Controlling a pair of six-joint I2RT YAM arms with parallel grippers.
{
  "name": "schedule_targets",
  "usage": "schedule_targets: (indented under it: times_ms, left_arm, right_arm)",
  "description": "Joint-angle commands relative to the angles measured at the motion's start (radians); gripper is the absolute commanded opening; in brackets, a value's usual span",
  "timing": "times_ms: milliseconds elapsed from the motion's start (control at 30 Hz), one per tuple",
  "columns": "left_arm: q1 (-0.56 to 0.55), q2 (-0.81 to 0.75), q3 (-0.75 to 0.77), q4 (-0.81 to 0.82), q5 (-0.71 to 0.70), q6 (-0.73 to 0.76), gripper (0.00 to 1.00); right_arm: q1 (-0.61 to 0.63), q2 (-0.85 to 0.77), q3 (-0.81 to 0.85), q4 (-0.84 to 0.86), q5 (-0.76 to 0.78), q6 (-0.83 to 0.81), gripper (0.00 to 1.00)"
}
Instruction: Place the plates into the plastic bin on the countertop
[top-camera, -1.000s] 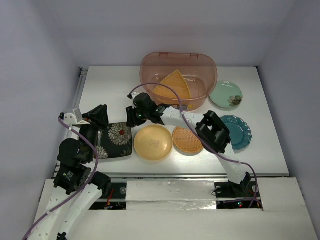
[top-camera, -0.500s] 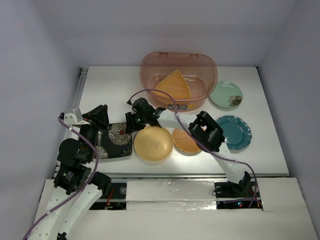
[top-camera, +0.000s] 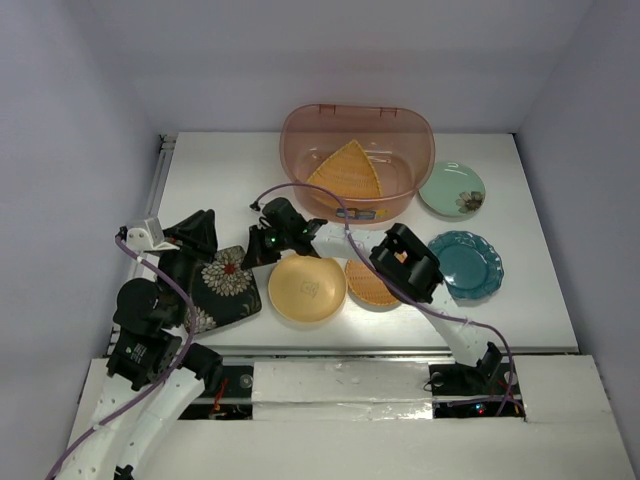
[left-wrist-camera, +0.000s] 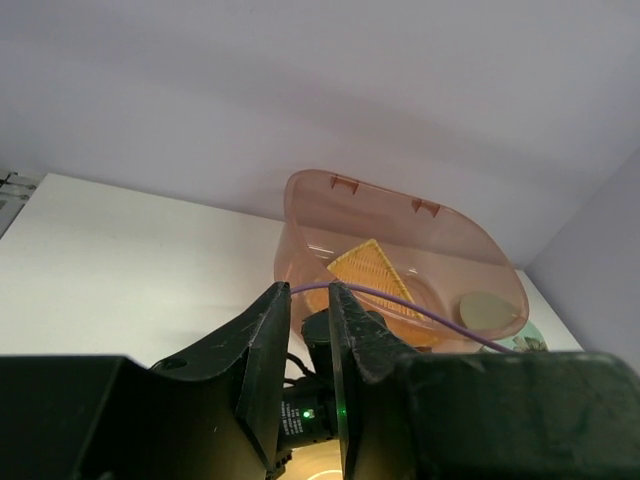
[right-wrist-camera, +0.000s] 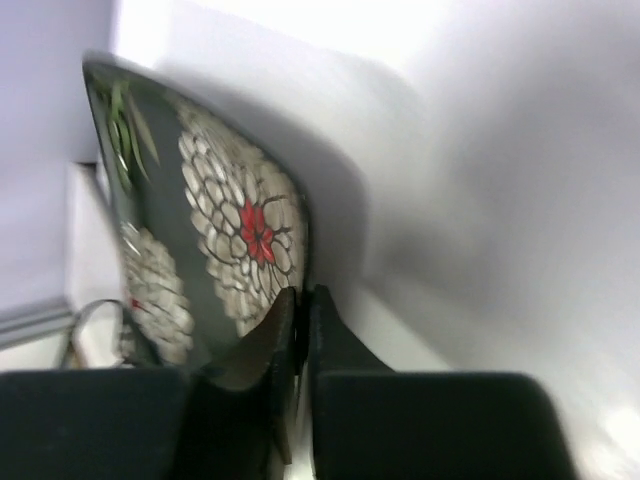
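Observation:
The plastic bin (top-camera: 400, 135) stands at the back with the orange fan-shaped plate (top-camera: 345, 172) inside; both show in the left wrist view, bin (left-wrist-camera: 455, 240) and fan plate (left-wrist-camera: 372, 270). The black floral plate (top-camera: 222, 285) lies front left. My right gripper (top-camera: 249, 257) is shut on its right rim; in the right wrist view the pinched plate (right-wrist-camera: 225, 230) lies nearly flat at my gripper (right-wrist-camera: 303, 292). My left gripper (top-camera: 203, 221) hovers by the plate's far left corner, its fingers (left-wrist-camera: 268, 330) slightly apart and empty. The yellow plate (top-camera: 306, 288), ribbed orange plate (top-camera: 365, 285), teal plate (top-camera: 472, 262) and pale green plate (top-camera: 452, 189) lie on the countertop (top-camera: 220, 170).
The right arm (top-camera: 405, 262) reaches across the ribbed orange plate, its purple cable looping over the bin's near rim. Grey walls close in the left, back and right. The table's near edge runs just below the yellow plate.
My right gripper moved left to the black floral plate and closed on its right rim. The plate has turned. The left arm has not moved.

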Motion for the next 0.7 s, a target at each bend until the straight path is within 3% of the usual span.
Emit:
schedule_targets:
  times_ms: [0, 333, 467, 667]
  left_arm:
    - [0.005, -0.016, -0.002, 0.052, 0.007, -0.001, 0.2]
    - [0.005, -0.024, -0.002, 0.053, 0.006, -0.002, 0.2]
    - [0.005, -0.028, -0.003, 0.053, 0.004, -0.002, 0.2]
    - [0.005, -0.042, -0.003, 0.055, 0.001, -0.004, 0.2]
  right_arm:
    - [0.022, -0.005, 0.008, 0.052, -0.01, -0.021, 0.0]
    - [0.022, -0.216, -0.05, 0.259, -0.02, 0.047, 0.0]
    - [-0.021, -0.296, -0.069, 0.371, -0.048, 0.143, 0.0]
    - [-0.127, -0.445, -0.147, 0.437, 0.015, 0.148, 0.0]
